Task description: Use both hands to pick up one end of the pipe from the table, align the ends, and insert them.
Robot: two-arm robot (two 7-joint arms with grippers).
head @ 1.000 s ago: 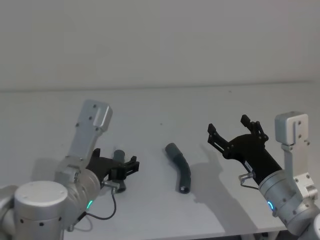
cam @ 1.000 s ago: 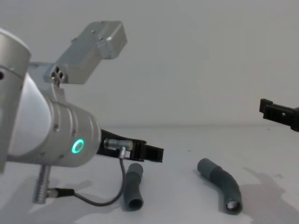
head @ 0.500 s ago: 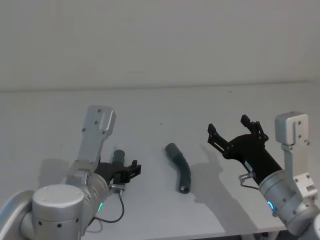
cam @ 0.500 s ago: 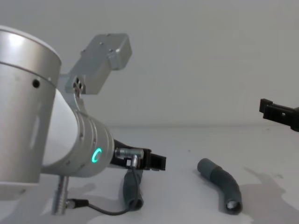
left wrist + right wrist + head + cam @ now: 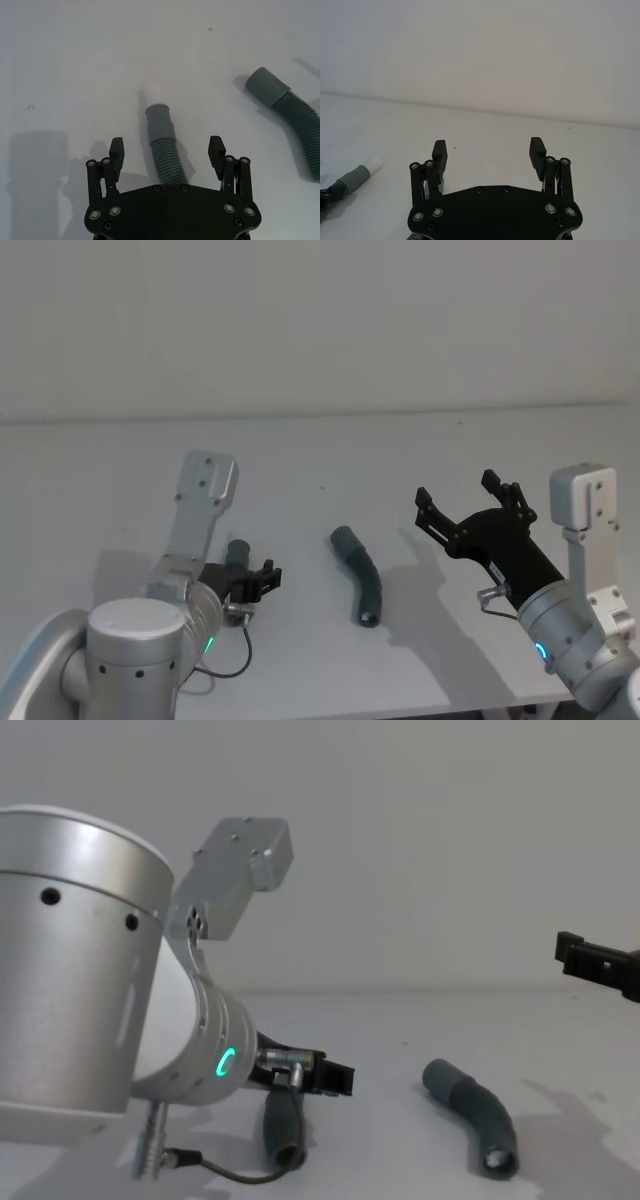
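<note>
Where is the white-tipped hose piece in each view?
Head: white-tipped hose piece left of centre, at the left gripper.
Chest: the piece low, left of centre.
Left wrist: the piece between the left gripper's open fingers.
Right wrist: the piece beside the open right gripper.
Landmark: curved hose piece to its right.

How my robot looks
My left arm (image 5: 90,970) and right arm (image 5: 570,635) are fat silver tubes, each with a grey box (image 5: 208,480). The left has a green light (image 5: 228,1063) and thin dark cable (image 5: 235,1176). My left gripper (image 5: 166,146) and right gripper (image 5: 488,146) are black with little silver screws (image 5: 550,208).
</note>
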